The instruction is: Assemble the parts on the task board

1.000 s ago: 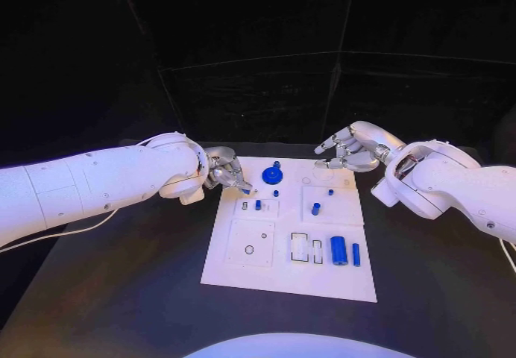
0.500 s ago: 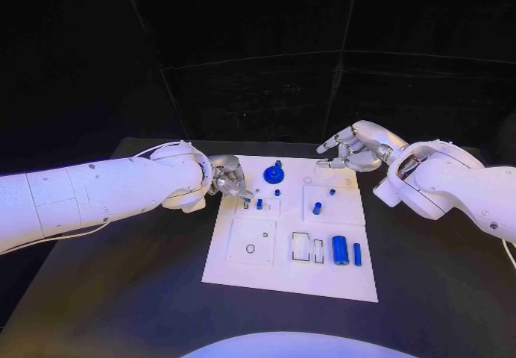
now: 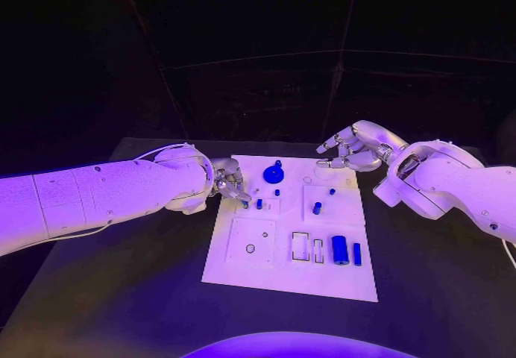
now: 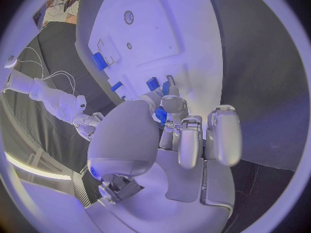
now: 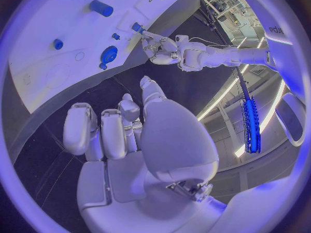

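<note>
Head view: my left hand (image 3: 229,182) has crept inward along the task board (image 3: 290,268) at its ten o'clock edge, pinching a small blue part (image 3: 244,203); my right hand (image 3: 350,151) stays hovering at one o'clock, fingers apart, empty. Left wrist view: fingertips (image 4: 170,106) clasp the part (image 4: 160,115) over the board (image 4: 188,46).

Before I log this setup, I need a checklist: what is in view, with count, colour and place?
Table: one, black, under everything.
Task board: one, white, mid-table.
Round knob part: one, blue, board's far end.
Large cylinder: one, blue, near right of board, a slim blue bar beside it.
Small pegs: several, blue, mid-board.
Left hand: one, silver, at board's far left edge, pinching a small blue part.
Right hand: one, silver, above board's far right corner, holding nothing.
</note>
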### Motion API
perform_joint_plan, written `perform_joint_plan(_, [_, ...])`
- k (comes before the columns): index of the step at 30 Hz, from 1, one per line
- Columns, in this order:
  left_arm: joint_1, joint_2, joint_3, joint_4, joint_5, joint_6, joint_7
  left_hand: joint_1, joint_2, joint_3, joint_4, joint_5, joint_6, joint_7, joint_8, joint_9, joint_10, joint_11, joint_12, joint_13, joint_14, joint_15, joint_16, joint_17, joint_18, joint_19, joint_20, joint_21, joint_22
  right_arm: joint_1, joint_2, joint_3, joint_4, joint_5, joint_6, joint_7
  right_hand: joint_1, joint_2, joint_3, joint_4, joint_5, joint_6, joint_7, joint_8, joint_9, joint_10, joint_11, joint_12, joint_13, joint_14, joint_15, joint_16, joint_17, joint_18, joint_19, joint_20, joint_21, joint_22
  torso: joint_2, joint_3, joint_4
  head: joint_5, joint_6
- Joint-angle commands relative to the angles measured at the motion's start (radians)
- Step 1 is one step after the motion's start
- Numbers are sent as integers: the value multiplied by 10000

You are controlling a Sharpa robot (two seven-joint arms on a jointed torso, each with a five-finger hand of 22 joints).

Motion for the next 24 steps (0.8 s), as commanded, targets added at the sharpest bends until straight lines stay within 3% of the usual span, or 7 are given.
perform_joint_plan(1, [-34, 52, 1, -64, -122, 123, -288, 78, 49, 1331, -1229, 9, 52, -5, 61, 1, 39, -12, -32, -18, 1038, -57, 31, 2635, 74, 142, -64, 13, 482, 20, 10, 6, 18, -16, 5, 41, -3, 116, -28, 15, 65, 29, -9, 43, 10, -65, -10, 46, -2, 379, -52, -37, -10, 71, -31, 11, -61, -13, 1, -7, -5, -8, -12])
perform_joint_plan(9, [-144, 73, 1, -147, -122, 42, -323, 59, 43, 1358, -1230, 9, 57, -7, 66, 5, 44, -13, -35, -23, 1038, -57, 31, 2635, 76, 139, -64, 5, 475, 20, 2, 6, 22, -16, 3, 41, -3, 116, -28, 15, 65, 29, -9, 43, 10, -65, -10, 46, -2, 379, -52, -37, -10, 71, -31, 11, -61, -13, -1, 5, 12, -34, -53])
perform_joint_plan(24, [-163, 78, 1, -61, -122, 420, -318, 29, -12, 1421, -1262, 7, 60, -15, 78, 15, 56, -19, -45, -39, 1038, -58, 31, 2635, 73, 145, -64, 14, 489, 19, 4, 6, 14, -16, 14, 44, -3, 116, -28, 15, 65, 29, -9, 43, 10, -65, -10, 46, -2, 379, -52, -37, -10, 71, -31, 11, -61, -13, -10, 8, -1, -16, -76])
